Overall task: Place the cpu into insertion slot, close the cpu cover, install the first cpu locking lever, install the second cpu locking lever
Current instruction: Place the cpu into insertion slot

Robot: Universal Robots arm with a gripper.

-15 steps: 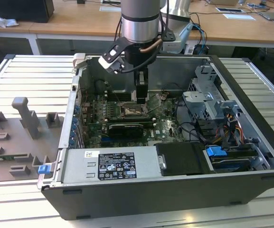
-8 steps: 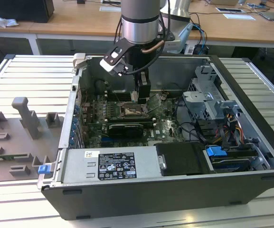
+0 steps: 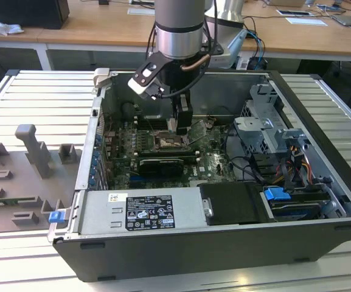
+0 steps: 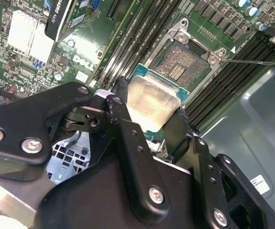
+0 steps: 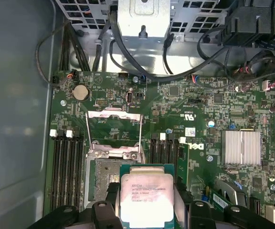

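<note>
My gripper [image 3: 181, 126] hangs inside the open computer case, just above the green circuit board. It is shut on the cpu [image 4: 151, 100], a flat square chip with a pale silvery top, gripped on two opposite edges by the black fingers [image 4: 123, 112]. In the first wrist view the cpu [image 5: 147, 198] partly overlaps the insertion slot [image 5: 103, 175], a dark square socket that lies bare and slightly off to one side. The cpu cover [image 5: 112, 113], a thin metal frame, is swung open beyond the socket. A thin locking lever [image 4: 254, 61] sticks out beside the insertion slot [image 4: 182, 64].
Long black memory slots [image 5: 66, 167] flank the socket on both sides. A finned silver heatsink [image 5: 242, 147] and a black card [image 3: 161, 165] sit nearby. Black cables [image 5: 142, 71] and a drive cage [image 3: 266, 131] crowd one end. The case walls [image 3: 96, 131] surround the board.
</note>
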